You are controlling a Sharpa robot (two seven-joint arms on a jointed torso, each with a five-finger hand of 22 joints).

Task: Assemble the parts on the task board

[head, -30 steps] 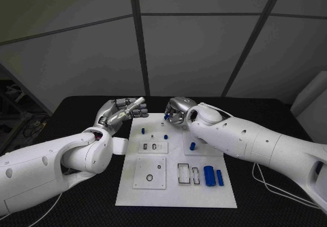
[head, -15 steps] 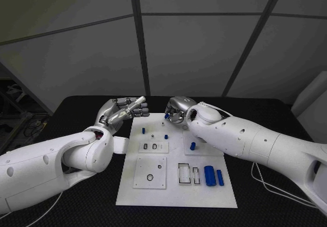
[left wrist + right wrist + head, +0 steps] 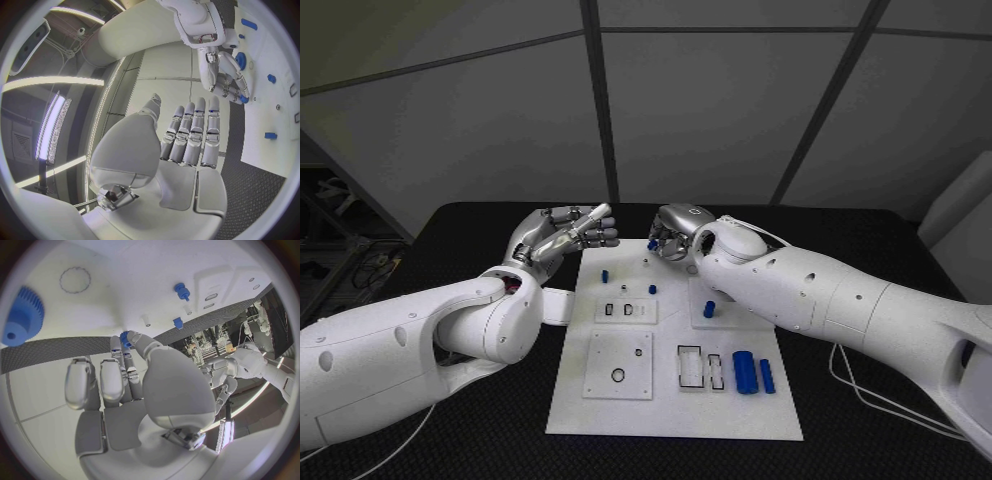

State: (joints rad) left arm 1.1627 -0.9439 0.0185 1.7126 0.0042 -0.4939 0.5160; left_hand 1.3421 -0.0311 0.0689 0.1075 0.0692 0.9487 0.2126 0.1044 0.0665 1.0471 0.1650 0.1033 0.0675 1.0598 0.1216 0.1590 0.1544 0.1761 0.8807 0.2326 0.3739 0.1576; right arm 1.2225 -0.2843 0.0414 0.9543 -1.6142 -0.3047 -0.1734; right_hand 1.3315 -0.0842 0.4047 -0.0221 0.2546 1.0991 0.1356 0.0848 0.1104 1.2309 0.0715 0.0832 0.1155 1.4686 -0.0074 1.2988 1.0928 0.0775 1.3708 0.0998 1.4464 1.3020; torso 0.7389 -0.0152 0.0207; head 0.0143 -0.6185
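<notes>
The white task board (image 3: 675, 405) lies in the middle of the black table. My right hand (image 3: 678, 232) hovers over the board's far edge and pinches a small blue part (image 3: 653, 245) at its fingertips; the right wrist view shows this hand (image 3: 125, 385) with the blue part (image 3: 125, 338) just above the board, near a white peg (image 3: 145, 320). My left hand (image 3: 567, 235) is raised to the left of the board's far corner, holding nothing. In the left wrist view its fingers (image 3: 190, 135) are stretched out side by side.
On the board stand a blue peg (image 3: 604, 274), small blue pieces (image 3: 652, 290) (image 3: 708, 308) and two blue cylinders (image 3: 743, 371) (image 3: 766, 375) beside rectangular slots (image 3: 688, 366). A blue gear (image 3: 24, 315) lies close to the right hand. Black table (image 3: 473, 430) surrounds the board.
</notes>
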